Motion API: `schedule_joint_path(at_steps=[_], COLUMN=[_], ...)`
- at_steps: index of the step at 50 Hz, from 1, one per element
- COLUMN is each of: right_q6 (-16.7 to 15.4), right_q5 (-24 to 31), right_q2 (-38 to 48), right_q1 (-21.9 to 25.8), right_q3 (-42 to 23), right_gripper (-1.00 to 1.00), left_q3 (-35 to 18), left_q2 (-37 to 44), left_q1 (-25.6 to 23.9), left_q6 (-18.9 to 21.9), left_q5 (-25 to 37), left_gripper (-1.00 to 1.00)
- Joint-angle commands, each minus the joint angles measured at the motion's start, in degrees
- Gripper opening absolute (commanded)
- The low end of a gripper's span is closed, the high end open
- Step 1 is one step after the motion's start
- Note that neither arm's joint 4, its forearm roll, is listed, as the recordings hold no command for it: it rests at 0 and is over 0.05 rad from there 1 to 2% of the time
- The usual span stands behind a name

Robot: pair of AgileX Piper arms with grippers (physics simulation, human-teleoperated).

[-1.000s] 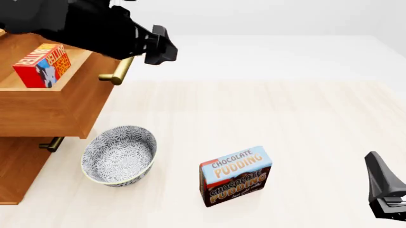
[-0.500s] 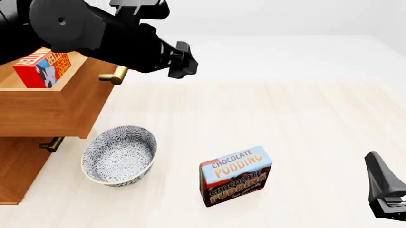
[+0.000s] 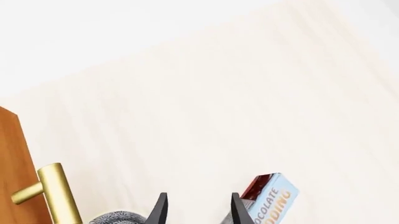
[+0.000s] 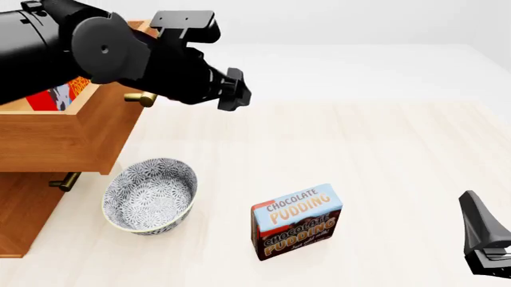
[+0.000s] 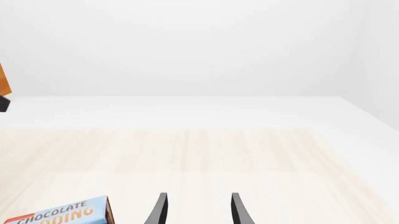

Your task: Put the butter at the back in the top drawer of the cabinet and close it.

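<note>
While the right gripper (image 4: 484, 239) sits low at the four o'clock corner of the table (image 4: 383, 155), its fingers (image 5: 160, 209) spread with bare air between them, wide pale wood lies open ahead of it. Nearer the middle, at about six o'clock, the pudding box (image 4: 296, 220) stands upright, and the patterned bowl (image 4: 150, 194) rests at eight o'clock, well apart from it and just beside the cabinet (image 4: 24, 209). From there to the far edge at twelve o'clock and out to three o'clock the tabletop is unobstructed. At nine to ten o'clock the top drawer (image 4: 72, 134) juts out open over a lower drawer's handle (image 4: 62, 181), its own brass handle (image 3: 56, 196) close beside the left gripper (image 4: 233, 89). That gripper hangs above the table with fingers parted, gripping nothing. Inside the drawer, mostly hidden by the left arm, the butter (image 4: 57, 94) shows only a red sliver with a blue patch.
</note>
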Motion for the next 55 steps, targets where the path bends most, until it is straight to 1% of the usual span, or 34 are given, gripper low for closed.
schedule_joint_path(at_steps=[1,2,5,15,24,32,44,55], right_q6=[0.0,0.0,0.0,0.0,0.0,0.0,0.0,0.0], right_q5=[0.0,0.0,0.0,0.0,0.0,0.0,0.0,0.0], right_q2=[0.0,0.0,0.0,0.0,0.0,0.0,0.0,0.0], right_q1=[0.0,0.0,0.0,0.0,0.0,0.0,0.0,0.0], right_q3=[0.0,0.0,0.0,0.0,0.0,0.0,0.0,0.0], right_gripper=[1.0,1.0,1.0,1.0,1.0,1.0,1.0,1.0], left_q3=[1.45,1.26,1.43,3.17,3.01,3.29,3.22,4.63], left_q2=[0.58,1.02,0.56,0.37,0.11,-0.93,-0.37,-0.68], left_q1=[1.4,0.62,1.78,4.32,5.49,7.79,8.98,11.9], left_q6=[-0.45,-1.92,-1.05,-0.46,-0.34,1.22,1.46,2.37], left_q5=[-0.91,-0.75,-0.65,-1.45,-1.17,-0.82,-0.81,-1.49], left_gripper=[1.0,1.0,1.0,1.0,1.0,1.0,1.0,1.0])
